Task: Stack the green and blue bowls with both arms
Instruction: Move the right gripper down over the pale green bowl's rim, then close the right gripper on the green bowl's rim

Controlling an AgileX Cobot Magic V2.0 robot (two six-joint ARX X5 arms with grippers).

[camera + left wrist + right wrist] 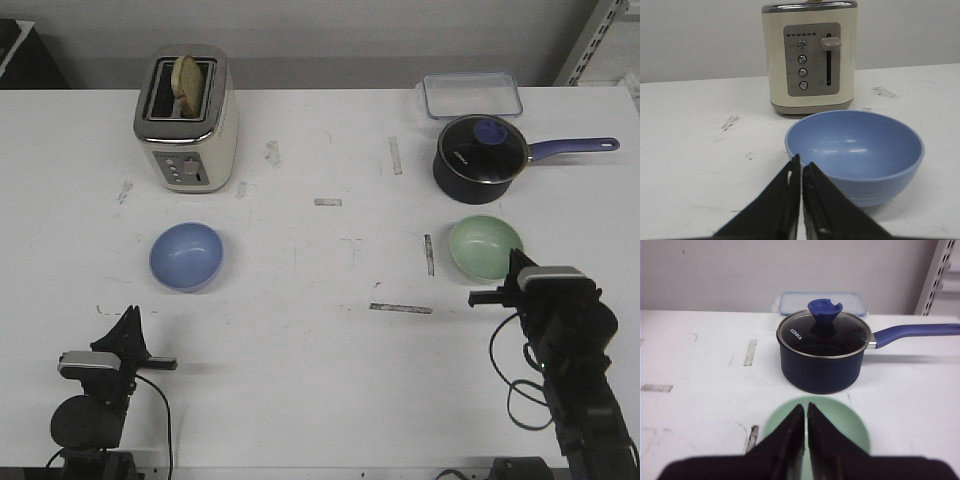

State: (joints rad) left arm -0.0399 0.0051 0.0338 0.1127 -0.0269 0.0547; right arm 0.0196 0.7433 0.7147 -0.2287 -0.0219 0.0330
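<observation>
The blue bowl (186, 256) sits upright on the white table (320, 330), left of centre and in front of the toaster. My left gripper (130, 315) is low near the table's front left, short of that bowl. In the left wrist view the left gripper (801, 161) is shut and empty, its tips just before the blue bowl's (855, 150) near rim. On the right the green bowl (485, 247) stands upright. My right gripper (516, 264) hovers at its near edge, and in the right wrist view the right gripper (805, 406) is shut, with its tips over the green bowl (852, 427).
A cream toaster (187, 118) with bread in its slot stands at the back left. A dark saucepan (480, 158) with a purple handle sits just behind the green bowl, and a clear lidded container (471, 95) lies behind the pan. Tape marks dot the table.
</observation>
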